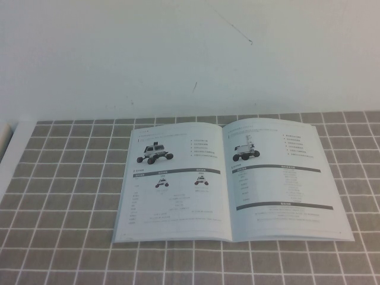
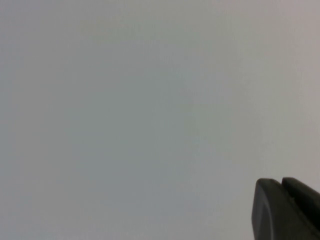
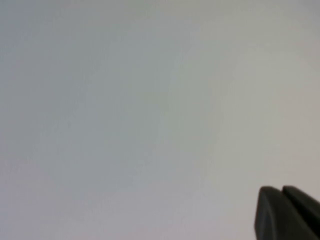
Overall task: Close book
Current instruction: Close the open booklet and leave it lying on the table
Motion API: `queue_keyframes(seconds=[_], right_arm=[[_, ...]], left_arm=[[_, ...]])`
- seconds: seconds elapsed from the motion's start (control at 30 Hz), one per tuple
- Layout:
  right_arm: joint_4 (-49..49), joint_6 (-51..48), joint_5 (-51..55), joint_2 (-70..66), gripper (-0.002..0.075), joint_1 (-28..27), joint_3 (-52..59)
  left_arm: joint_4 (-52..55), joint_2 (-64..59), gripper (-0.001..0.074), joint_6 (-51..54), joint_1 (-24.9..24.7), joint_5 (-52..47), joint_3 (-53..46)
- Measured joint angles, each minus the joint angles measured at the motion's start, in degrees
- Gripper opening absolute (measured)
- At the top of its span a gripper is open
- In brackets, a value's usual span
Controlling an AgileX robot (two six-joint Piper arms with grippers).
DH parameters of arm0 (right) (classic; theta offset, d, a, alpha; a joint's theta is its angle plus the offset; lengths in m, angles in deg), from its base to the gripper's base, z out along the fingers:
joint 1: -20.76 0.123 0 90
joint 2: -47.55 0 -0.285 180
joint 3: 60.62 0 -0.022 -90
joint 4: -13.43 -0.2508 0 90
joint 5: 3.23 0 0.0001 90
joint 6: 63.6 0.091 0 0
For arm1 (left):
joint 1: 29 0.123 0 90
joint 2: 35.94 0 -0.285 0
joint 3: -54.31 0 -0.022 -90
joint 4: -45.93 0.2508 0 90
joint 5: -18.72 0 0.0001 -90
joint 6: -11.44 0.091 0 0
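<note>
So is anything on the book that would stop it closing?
Nothing visible does. The book lies open and flat on the checked cloth, its pages bare. The left tool and right tool are outside the high view; each wrist view shows only its tip against blank white.

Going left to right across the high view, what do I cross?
Bare white table edge → checked cloth → book's left page → centre fold → right page → cloth again. Left claw and right claw show only in their wrist views.
</note>
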Motion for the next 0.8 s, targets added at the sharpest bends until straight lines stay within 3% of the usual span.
queue_keyframes(seconds=[0.37, 0.5, 0.67, 0.8], right_arm=[[-8.18, -4.22, -7.0, 0.0, -0.0003, 0.0, 0.0], [-12.4, -4.28, -6.88, 0.0, -0.0003, 0.0, 0.0], [-12.7, -6.35, 7.15, 0.0, -0.0003, 0.0, -3.94], [-5.91, -9.61, 16.01, -1.12, -0.0003, 0.0, -9.68]], left_arm=[[0.0, 0.0, -0.0002, -0.43, 0.0, 5.55, 0.0], [-4.83, 0.0, -0.0002, -1.51, 0.0, 5.59, 0.0], [-16.7, 0.0, -0.0002, -5.16, 0.0, -0.88, 2.04], [-19.31, -1.86, -0.0002, -1.62, 0.0, -10.2, 9.68]])
